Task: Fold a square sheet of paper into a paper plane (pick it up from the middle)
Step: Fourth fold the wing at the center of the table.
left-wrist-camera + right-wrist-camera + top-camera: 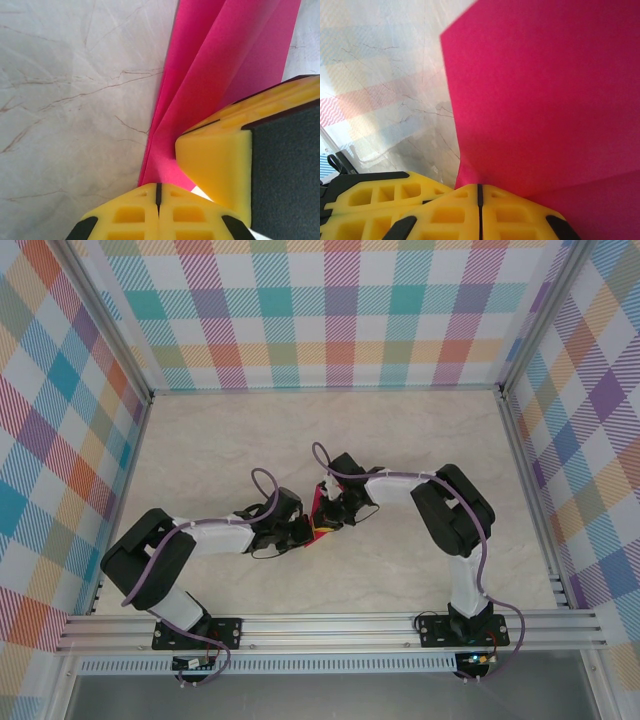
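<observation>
Over the marbled table (pixel 200 440), left end effector (pixel 157 187) and right end effector (pixel 479 187) pinch creased magenta paper (pixel 225 75).

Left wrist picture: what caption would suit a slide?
Left arm's shut jaws pinch the creased pink paper against a marbled table.

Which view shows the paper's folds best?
Left wrist: the paper rises from the left gripper with its layers and creases plain. Right wrist shows one broad face and one crease. Top external shows it as a small sliver.
</observation>
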Available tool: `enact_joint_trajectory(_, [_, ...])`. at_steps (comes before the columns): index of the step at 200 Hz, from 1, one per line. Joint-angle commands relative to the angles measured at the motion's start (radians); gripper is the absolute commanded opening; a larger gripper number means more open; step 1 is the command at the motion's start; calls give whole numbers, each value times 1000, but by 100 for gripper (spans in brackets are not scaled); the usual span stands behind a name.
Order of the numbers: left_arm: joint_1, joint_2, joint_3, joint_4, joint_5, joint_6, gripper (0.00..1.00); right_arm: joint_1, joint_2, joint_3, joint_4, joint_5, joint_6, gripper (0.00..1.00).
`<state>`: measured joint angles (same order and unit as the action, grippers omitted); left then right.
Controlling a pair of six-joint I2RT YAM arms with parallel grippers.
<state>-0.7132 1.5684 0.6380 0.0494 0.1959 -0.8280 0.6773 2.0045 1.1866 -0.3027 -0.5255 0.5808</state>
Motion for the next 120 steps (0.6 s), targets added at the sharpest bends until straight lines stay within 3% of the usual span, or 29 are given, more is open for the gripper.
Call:
enact_joint_trajectory(1, [-4,12,-62,-123,-16,-23,0,-40,37,41,-13,79,-50,7])
enact_joint_trajectory(120, [-2,19,-124,-103,25,-30,0,-226,95,105,40,88,-147,7])
